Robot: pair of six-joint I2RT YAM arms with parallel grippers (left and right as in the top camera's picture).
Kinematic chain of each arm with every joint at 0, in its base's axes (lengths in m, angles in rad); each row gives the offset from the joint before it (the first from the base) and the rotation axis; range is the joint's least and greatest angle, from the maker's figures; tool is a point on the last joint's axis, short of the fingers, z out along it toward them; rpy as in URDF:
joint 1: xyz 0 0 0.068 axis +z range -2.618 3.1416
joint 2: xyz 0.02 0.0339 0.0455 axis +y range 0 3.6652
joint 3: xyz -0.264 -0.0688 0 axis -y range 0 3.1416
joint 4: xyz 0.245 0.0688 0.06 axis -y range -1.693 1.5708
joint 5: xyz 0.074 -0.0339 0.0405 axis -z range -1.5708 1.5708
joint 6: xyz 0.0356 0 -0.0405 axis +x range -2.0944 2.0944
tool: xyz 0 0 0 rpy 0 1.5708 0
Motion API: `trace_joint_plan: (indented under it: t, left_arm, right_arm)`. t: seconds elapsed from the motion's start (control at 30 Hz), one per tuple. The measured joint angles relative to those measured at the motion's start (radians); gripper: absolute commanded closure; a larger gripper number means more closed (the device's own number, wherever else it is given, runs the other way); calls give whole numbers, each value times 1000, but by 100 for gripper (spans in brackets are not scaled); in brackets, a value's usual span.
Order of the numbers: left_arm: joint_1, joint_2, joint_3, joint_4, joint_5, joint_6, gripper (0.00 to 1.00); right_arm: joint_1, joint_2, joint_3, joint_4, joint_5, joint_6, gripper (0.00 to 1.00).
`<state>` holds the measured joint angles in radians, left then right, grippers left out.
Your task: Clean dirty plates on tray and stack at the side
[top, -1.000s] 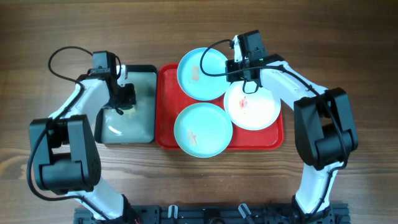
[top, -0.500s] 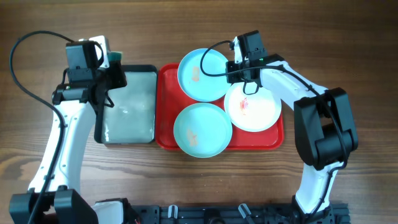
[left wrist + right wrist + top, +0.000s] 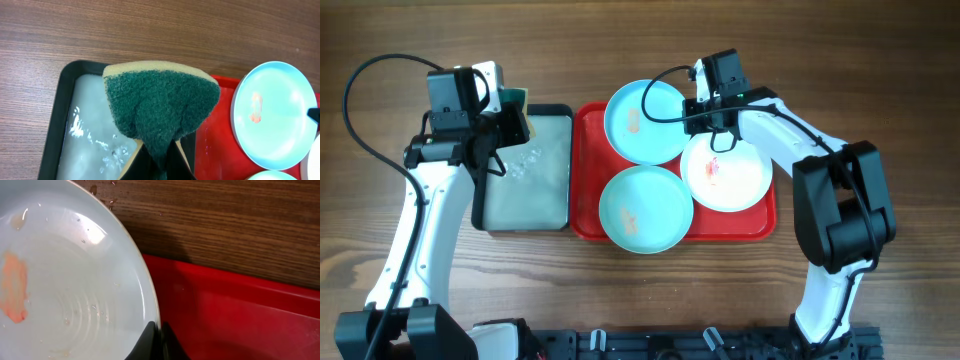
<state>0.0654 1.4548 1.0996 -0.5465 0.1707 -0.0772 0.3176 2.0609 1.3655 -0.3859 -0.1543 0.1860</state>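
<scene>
3 plates on tray (image 3: 584, 200), each with a red-orange smear: far plate (image 3: 655, 128), turquoise, at tray's 11 o'clock, overhanging the rim; near plate (image 3: 655, 200), turquoise, at 7; white plate (image 3: 738, 178) at 3, close against both; right gripper (image 3: 157, 342) pinched tight on far plate's rim; left gripper (image 3: 161, 167) clamps green sponge (image 3: 160, 100) over the 12 o'clock edge of black-rimmed basin (image 3: 525, 195), water in it, at tray's 9; brown wood table (image 3: 840, 50).

Sponge (image 3: 161, 100) hides L gripper (image 3: 161, 162) jaws' tips; turq. plate (image 3: 70, 295) cut at view edge.
</scene>
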Motion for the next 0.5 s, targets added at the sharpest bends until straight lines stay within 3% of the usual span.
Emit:
trace_joint_plan:
  t: [0.5]
  left_arm:
    - [0,0,0,50,-46,0,96]
  right_arm:
    - [0,0,0,-10,-55,0,96]
